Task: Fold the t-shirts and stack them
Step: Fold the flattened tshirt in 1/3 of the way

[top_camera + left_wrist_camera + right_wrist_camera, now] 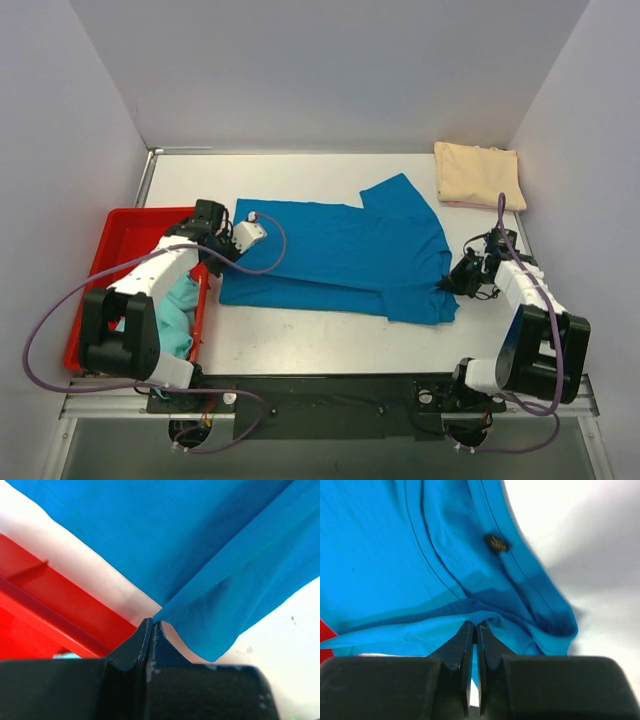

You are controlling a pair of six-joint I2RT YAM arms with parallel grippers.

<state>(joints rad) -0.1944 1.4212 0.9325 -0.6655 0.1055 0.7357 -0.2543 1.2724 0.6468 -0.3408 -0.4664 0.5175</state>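
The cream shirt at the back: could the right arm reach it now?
Probably: the way to the cream shirt is clear, but the right gripper is shut on the blue shirt.

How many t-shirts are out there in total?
3: a blue one spread mid-table, a cream one folded at the far right corner, a teal one bunched in the red tray. More could hide underneath.
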